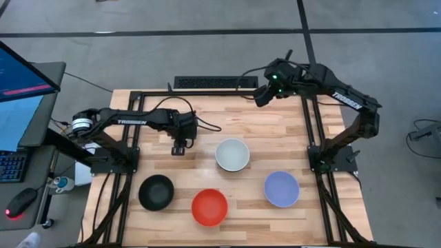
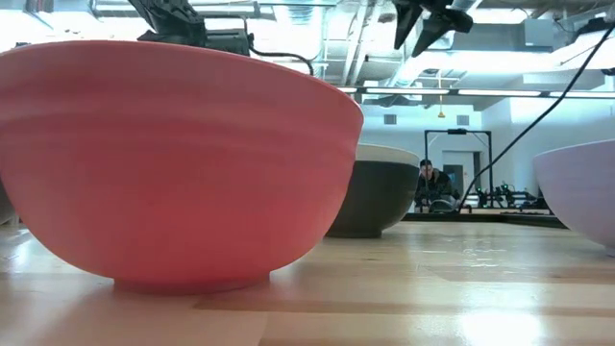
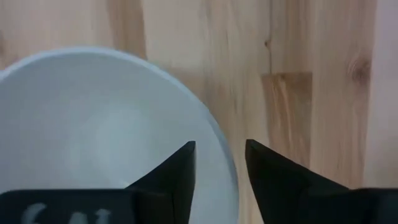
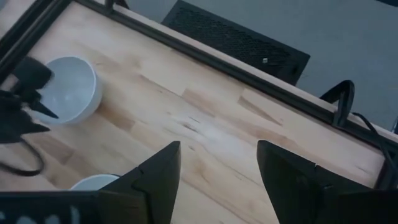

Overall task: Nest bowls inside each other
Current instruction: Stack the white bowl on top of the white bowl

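Several bowls sit upright on the wooden table. My left gripper [image 3: 221, 163] is open over a white bowl [image 3: 93, 130], one finger above its hollow and one outside the rim. The left arm hides that bowl in the high view; the right wrist view shows it [image 4: 71, 87]. A bowl that is white inside and dark outside [image 1: 232, 154] stands mid-table. The black bowl [image 1: 156, 192], red bowl [image 1: 209, 207] and lavender bowl [image 1: 282, 189] stand along the near side. My right gripper [image 4: 217, 180] is open, raised over the far right corner [image 1: 263, 95]. My left gripper comes at the white bowl from above, pointing down, with the rim [image 3: 231, 177] between its open fingers. I cannot tell whether either finger touches the rim. The bowl rests on the table.
A black metal frame [image 1: 207, 92] runs along the table's far edge and down both sides. A dark keyboard-like slab [image 1: 207, 82] lies past the far edge. Bare wood [image 1: 289, 138] lies between the mid-table bowl and the right frame post. A person [image 2: 434, 187] sits far behind.
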### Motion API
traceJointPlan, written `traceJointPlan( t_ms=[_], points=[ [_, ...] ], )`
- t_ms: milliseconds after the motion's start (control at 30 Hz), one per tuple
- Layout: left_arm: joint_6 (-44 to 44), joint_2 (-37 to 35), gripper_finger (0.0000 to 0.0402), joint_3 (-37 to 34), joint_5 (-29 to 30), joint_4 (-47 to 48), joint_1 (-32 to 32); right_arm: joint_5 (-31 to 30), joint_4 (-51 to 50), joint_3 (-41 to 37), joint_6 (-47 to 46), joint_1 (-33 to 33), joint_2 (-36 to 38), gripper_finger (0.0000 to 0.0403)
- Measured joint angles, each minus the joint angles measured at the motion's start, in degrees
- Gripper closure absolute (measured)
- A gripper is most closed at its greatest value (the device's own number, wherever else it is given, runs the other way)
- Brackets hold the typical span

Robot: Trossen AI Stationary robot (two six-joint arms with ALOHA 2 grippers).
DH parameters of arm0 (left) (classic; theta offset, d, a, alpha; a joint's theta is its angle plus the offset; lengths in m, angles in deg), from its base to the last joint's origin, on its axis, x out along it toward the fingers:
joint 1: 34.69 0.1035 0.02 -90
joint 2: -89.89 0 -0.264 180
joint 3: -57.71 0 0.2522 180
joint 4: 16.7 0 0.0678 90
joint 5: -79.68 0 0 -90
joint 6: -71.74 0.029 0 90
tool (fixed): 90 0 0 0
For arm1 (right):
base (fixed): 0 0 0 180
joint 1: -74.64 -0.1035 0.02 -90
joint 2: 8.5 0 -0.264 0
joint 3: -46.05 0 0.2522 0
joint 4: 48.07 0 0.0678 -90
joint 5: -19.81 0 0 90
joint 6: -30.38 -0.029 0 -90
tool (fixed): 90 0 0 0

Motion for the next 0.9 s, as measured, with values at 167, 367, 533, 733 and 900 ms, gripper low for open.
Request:
traceJointPlan(
  t_ms=[167, 367, 533, 733, 900],
  points=[
    [-0.84, 2.76, 0.0307, -0.01, -0.65, 0.98, -0.34, 0.05, -0.28, 0.02, 0.0, 0.24, 0.81, 0.0168],
    [-1.71, 3.29, 0.0359, 0.32, 0.66, 1.44, -0.86, 0.06, -3.11, 0.0, 0.93, -0.4, 1.08, 0.0168],
    [-3.11, 3.25, 0.0396, 2.9, 0.76, 3.12, -0.9, 0.03, -4.28, 0.0, 1.48, -0.49, 1.09, 0.0168],
    [-6.16, 3.27, 0.04, 6.58, -2.29, 7.84, -1.5, -3.48, -10.13, 0.0, 3.15, 0.94, 0.56, 0.0168],
    [-7.4, 3.29, 0.0401, 13.54, -0.21, 14.31, -4.81, -4.34, -11.21, -0.02, 2.5, 3.2, 1.12, 0.0168]
  ],
)
